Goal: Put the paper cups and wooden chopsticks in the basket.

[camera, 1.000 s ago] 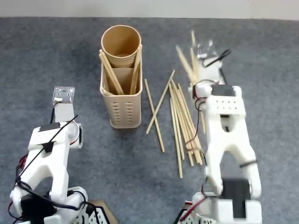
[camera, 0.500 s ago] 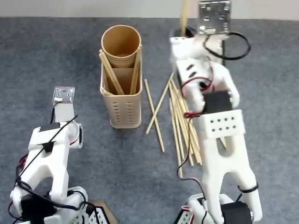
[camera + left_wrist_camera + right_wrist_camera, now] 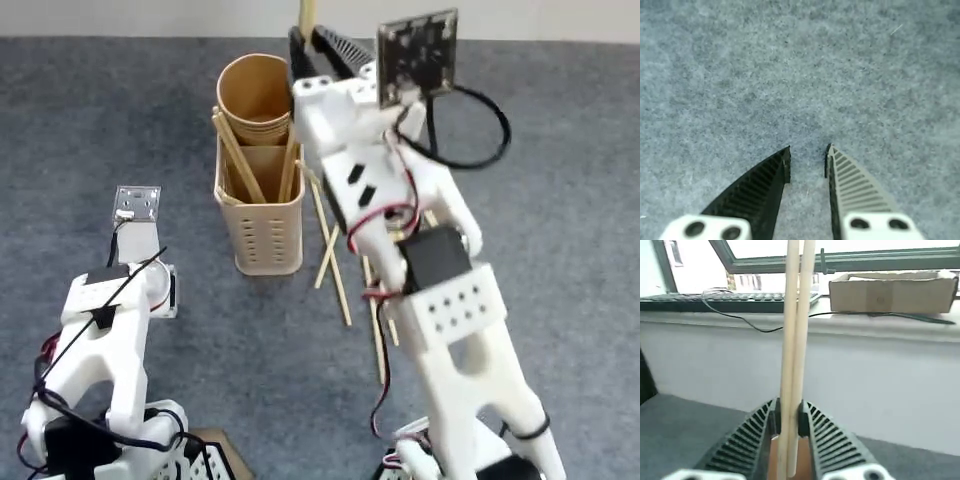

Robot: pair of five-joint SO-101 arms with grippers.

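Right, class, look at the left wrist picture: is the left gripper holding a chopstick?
No, the left gripper is open above the grey mat, with nothing in it.

One basket [image 3: 265, 235] holds one stack of paper cups [image 3: 259, 92], their number unclear, plus about four chopsticks [image 3: 237, 155]; two held chopsticks [image 3: 790, 340] stand near it, and several loose chopsticks [image 3: 342, 297], partly hidden, lie beside it.

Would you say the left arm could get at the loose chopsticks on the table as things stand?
Probably not. The left gripper is open over bare carpet, but the basket stands between, and the right arm lies across the loose chopsticks.
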